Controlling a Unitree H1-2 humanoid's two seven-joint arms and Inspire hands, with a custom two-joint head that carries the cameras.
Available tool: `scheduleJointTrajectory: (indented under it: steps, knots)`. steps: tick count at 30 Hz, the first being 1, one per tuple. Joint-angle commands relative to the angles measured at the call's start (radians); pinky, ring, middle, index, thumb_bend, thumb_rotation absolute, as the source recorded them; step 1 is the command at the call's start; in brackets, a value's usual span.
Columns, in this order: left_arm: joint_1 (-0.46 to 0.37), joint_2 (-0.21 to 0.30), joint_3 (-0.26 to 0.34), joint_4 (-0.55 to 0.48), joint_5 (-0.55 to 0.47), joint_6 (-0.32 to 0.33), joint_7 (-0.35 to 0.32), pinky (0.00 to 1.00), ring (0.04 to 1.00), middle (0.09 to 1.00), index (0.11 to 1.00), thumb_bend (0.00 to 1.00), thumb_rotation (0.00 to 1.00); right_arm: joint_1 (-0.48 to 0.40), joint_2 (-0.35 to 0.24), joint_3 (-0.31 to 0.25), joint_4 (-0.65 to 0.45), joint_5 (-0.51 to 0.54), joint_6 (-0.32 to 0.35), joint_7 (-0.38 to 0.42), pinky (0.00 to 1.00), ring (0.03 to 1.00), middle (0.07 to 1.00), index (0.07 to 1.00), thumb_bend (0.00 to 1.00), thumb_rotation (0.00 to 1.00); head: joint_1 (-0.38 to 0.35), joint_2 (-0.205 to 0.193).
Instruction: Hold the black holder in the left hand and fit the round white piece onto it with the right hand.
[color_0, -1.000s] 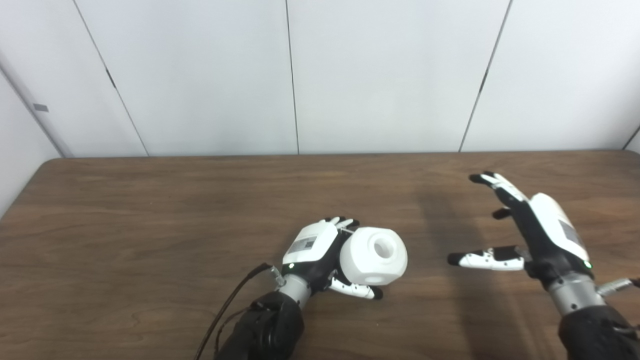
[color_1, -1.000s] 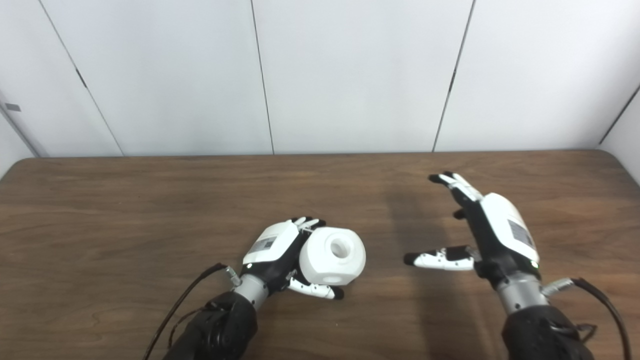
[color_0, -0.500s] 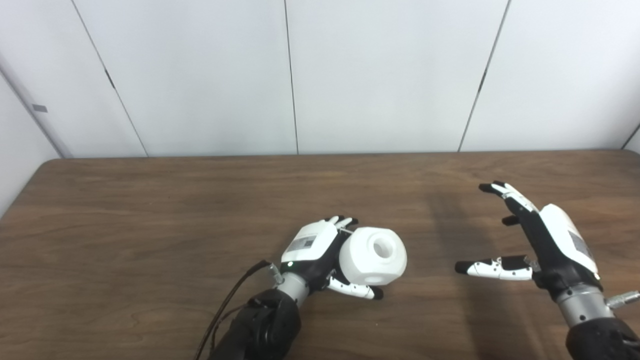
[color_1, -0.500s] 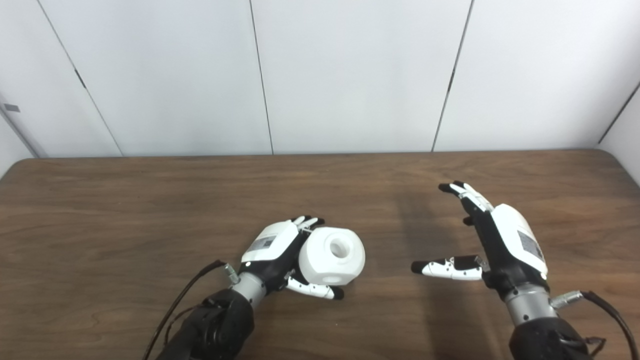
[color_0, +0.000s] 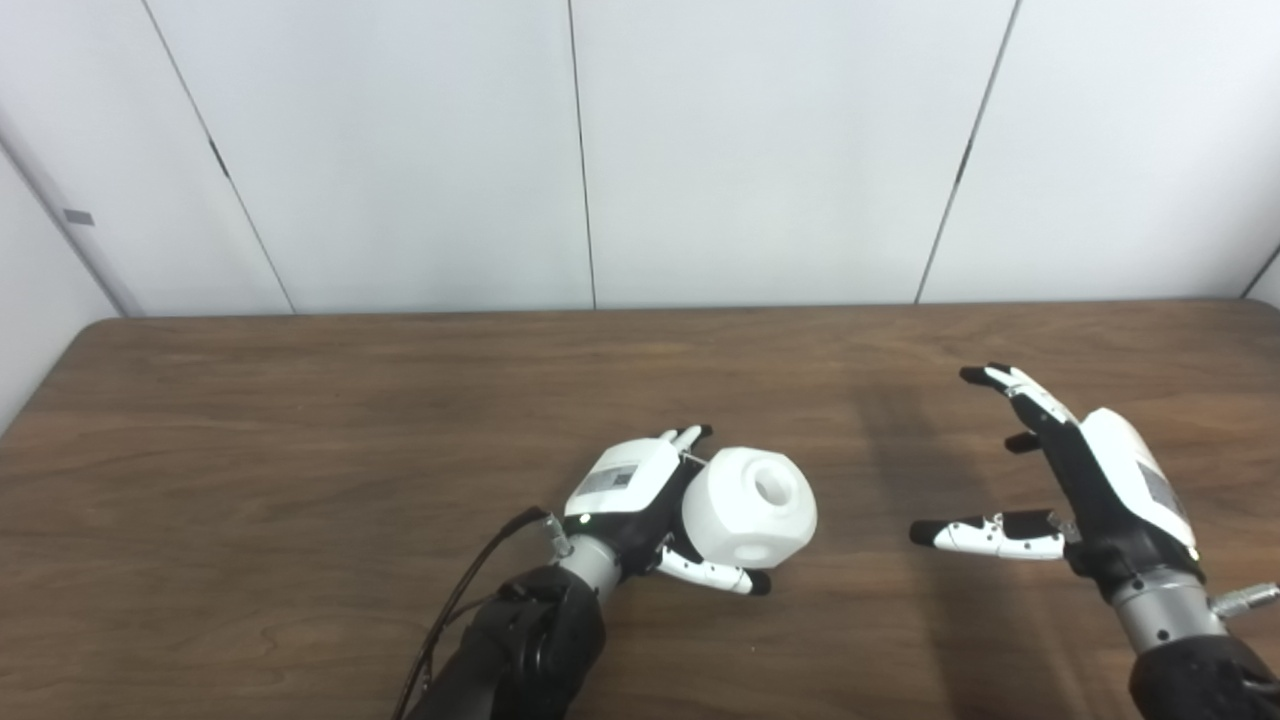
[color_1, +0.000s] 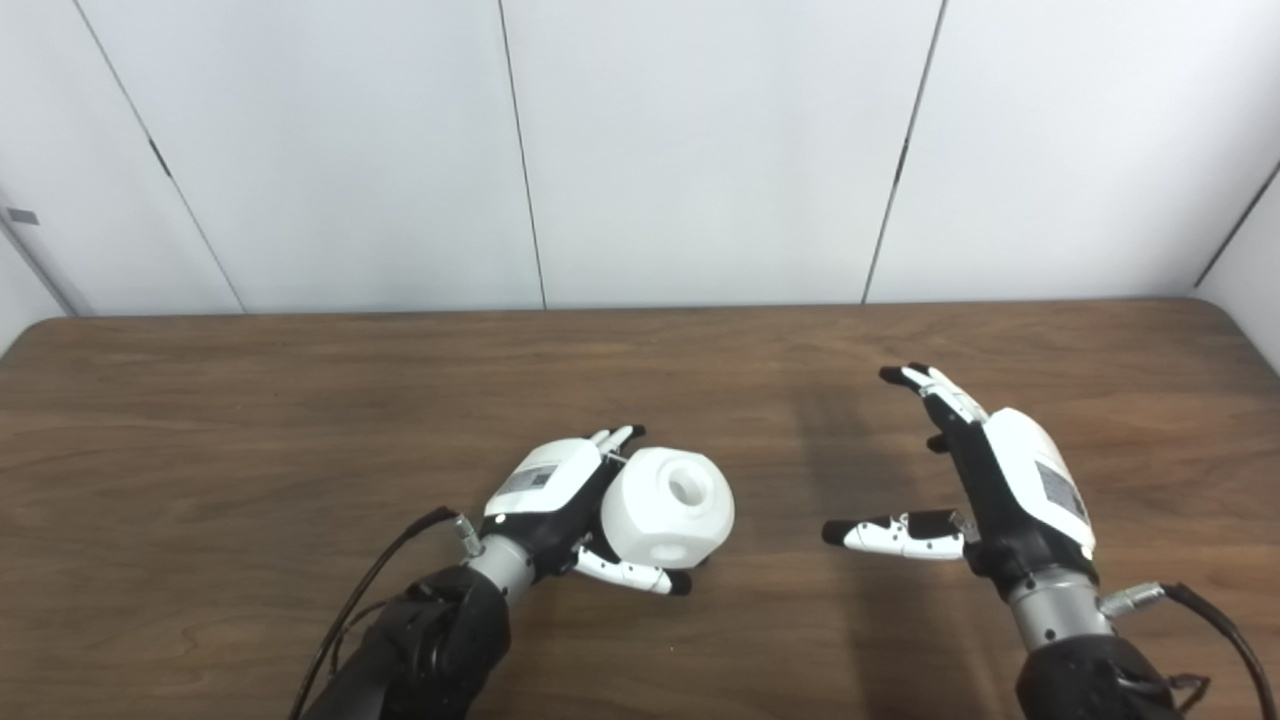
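The round white piece (color_0: 750, 508), a chunky knob with a hole in its upper face, rests in my left hand (color_0: 625, 490) just above the table. The fingers reach around its far side and the thumb (color_0: 712, 576) lies under its near side. No black holder shows in either view; whatever sits between palm and piece is hidden. My right hand (color_0: 1090, 480) hovers well to the right of the piece, open, fingers spread and thumb pointing left, holding nothing.
The brown wooden table (color_0: 300, 420) fills the view, with white wall panels behind its far edge. A black cable (color_0: 470, 590) runs along my left forearm. Nothing else lies on the table.
My right hand drew back to the right and nearer me, then stopped. The left fingers straightened a little and the white piece tipped slightly rightward.
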Motion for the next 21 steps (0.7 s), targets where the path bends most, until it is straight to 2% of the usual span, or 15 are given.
scheduleJointTrajectory:
  steps: [1, 9, 21]
  knots:
    - [0.008, 0.036, -0.012, 0.014, 0.034, 0.046, -0.065, 1.0, 1.0, 1.0, 0.931, 1.0, 0.38, -0.02, -0.014, -0.006, -0.021, 0.001, -0.007, -0.027, 0.72, 0.931, 0.931, 0.862, 0.9, 0.26, 0.0, 0.001]
    - [0.002, 0.049, -0.023, 0.014, 0.04, 0.072, -0.112, 1.0, 1.0, 1.0, 0.986, 1.0, 0.36, -0.021, -0.015, -0.007, -0.022, 0.0, -0.005, -0.028, 0.72, 0.929, 0.93, 0.863, 0.9, 0.26, 0.001, 0.0]
    - [0.001, 0.049, -0.016, 0.02, 0.032, 0.083, -0.131, 0.97, 1.0, 1.0, 0.982, 1.0, 0.35, -0.02, -0.017, -0.008, -0.02, 0.006, -0.007, -0.036, 0.72, 0.928, 0.929, 0.863, 0.91, 0.27, 0.001, 0.0]
